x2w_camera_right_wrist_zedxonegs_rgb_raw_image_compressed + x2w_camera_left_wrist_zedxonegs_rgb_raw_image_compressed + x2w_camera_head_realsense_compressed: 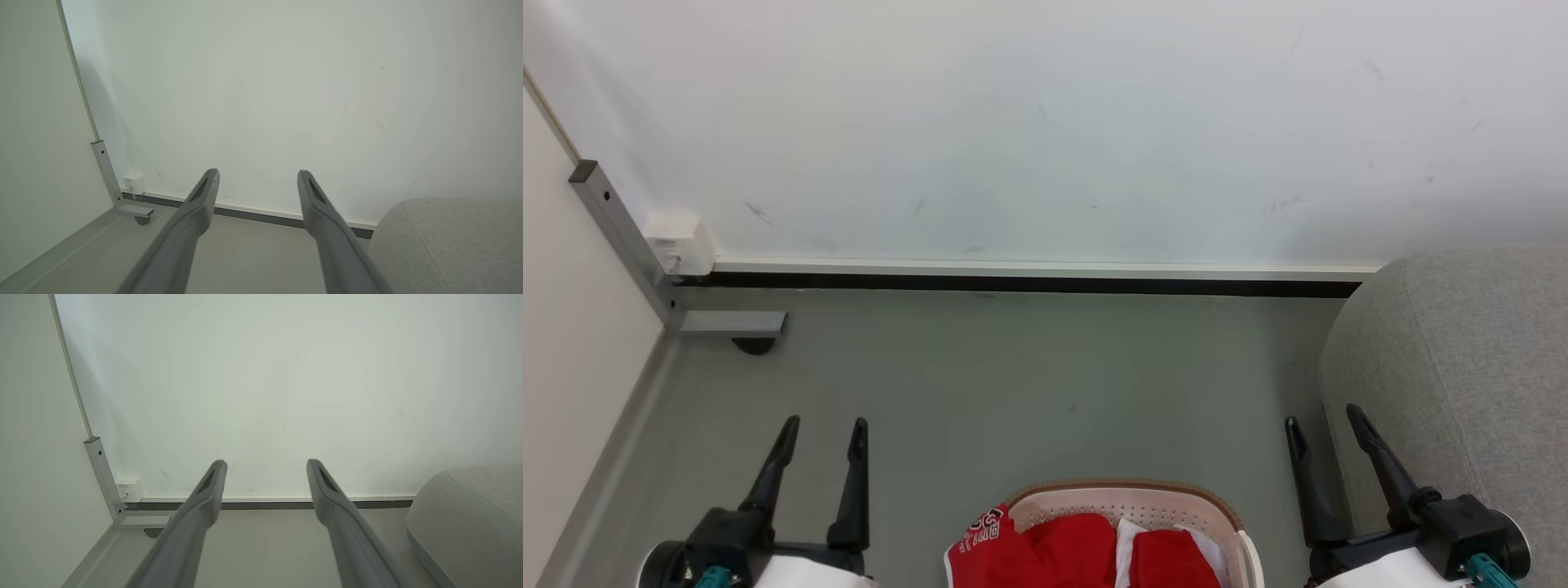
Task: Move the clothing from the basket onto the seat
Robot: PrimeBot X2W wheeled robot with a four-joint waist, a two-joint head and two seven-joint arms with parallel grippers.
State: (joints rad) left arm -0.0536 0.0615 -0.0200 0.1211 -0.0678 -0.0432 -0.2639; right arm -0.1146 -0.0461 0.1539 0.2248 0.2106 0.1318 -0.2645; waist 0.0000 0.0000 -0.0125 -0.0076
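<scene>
Both our left gripper (825, 425) and right gripper (1323, 416) show jaws apart; red clothing (1078, 555) fills the perforated cream basket (1143, 498) near the woven grey seat (1462, 367).

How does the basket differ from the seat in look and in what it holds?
The basket is cream plastic with small holes and a brown rim; the seat is grey woven fabric. The basket holds the red clothing; the seat's visible part is bare. The seat looks bigger than the basket. Both stand on the floor.
</scene>
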